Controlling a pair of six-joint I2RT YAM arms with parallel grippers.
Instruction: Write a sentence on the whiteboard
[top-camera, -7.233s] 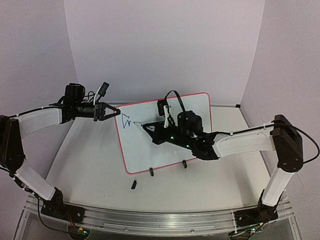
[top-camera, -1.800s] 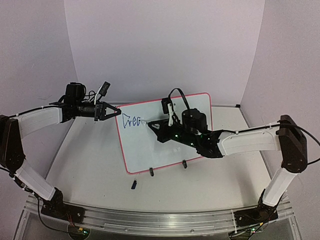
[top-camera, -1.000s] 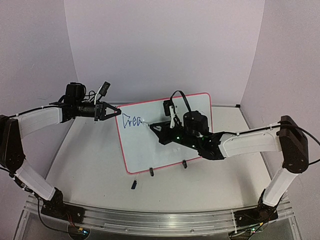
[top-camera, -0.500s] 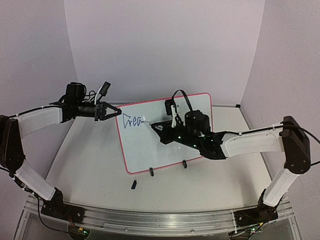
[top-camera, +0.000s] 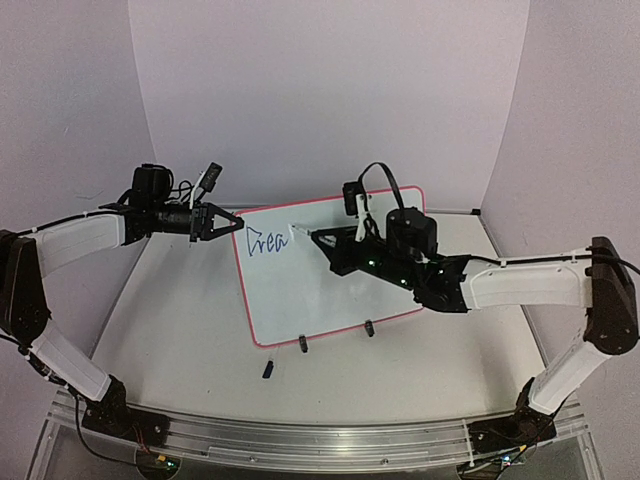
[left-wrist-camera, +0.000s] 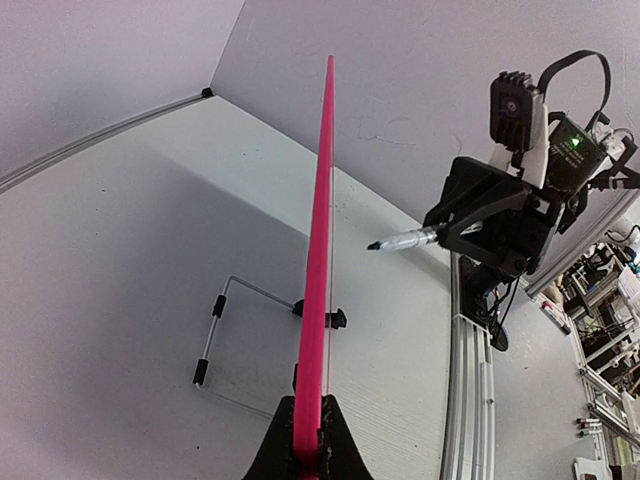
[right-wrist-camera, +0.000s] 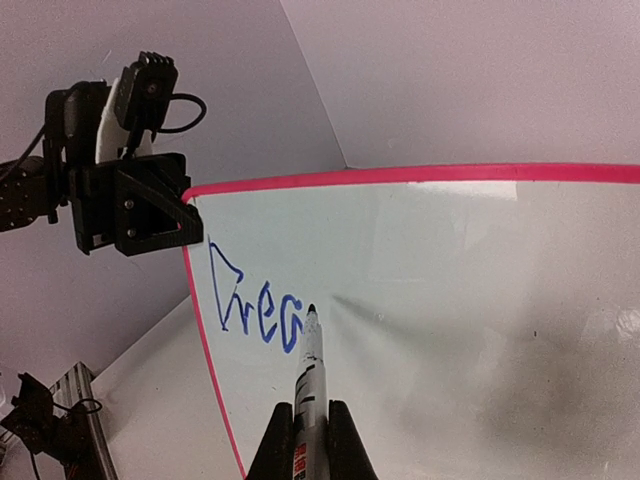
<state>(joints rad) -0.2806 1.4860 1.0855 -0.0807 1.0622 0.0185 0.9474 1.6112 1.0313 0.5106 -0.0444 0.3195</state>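
Whiteboard (top-camera: 310, 295): propped on the table (top-camera: 180, 330), leaning back on a wire stand (left-wrist-camera: 215, 340), face turned toward the arms so a pen can reach it.
Left gripper (top-camera: 228, 222): at the whiteboard's upper left corner, jaws pinched together on the red rim; I judge it braces the whiteboard against the push of writing.
Right gripper (top-camera: 320, 240): in front of the whiteboard's upper face, clamped on the marker's barrel, which lies along the fingers so the tip leads.
Marker (right-wrist-camera: 308, 370): tip just right of the last letter. The left wrist view shows it apart from the whiteboard's surface, probably between strokes.
Writing (right-wrist-camera: 255, 305): blue, a triangle-like mark then "rea", near the whiteboard's upper left; sentence barely begun.
Clip feet (top-camera: 302, 344): black, on the whiteboard's lower edge, joining it to the stand.
Cap (top-camera: 268, 369): small dark piece on the table just below the whiteboard's lower left corner; likely the marker's, not certain.
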